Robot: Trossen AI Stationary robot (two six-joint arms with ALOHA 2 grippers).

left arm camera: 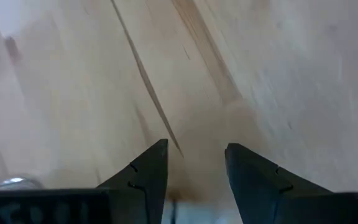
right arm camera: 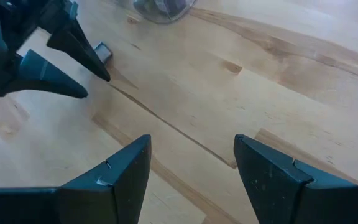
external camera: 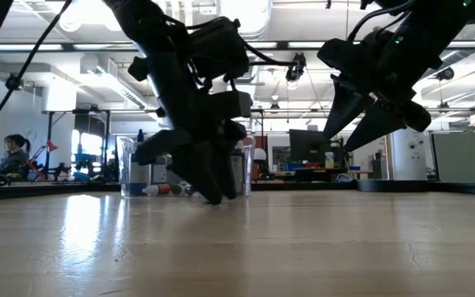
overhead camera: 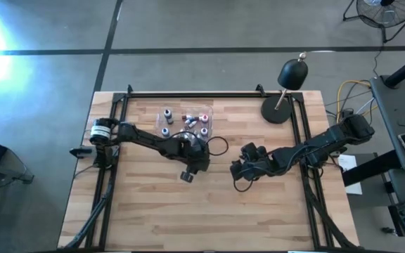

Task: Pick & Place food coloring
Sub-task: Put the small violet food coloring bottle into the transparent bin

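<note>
High view first: I see the food coloring bottles gathered in the clear tray near the far middle of the desk, a small cluster with white caps and a touch of red. The tray sits inside the black frame rail that runs along the far edge, with a strip of bare wood between them. To its right a black lamp stands on a round base in the far right corner.

My left gripper is low over the middle of the desk, just on the near side of the tray and clear of it. Its jaws stand apart with wood grain and, at the bottom edge, something pale and bluish between them in the left wrist view, and the low view puts the tips at or almost on the surface; I cannot tell whether they touch. In the right wrist view I see those tips spread, and a small grey piece beside one of them.

My right gripper hangs near the centre, close to the left one, raised off the wood. Its jaws are apart and hold nothing.

The whole near half of the desk is bare wood out to the side rails.
</note>
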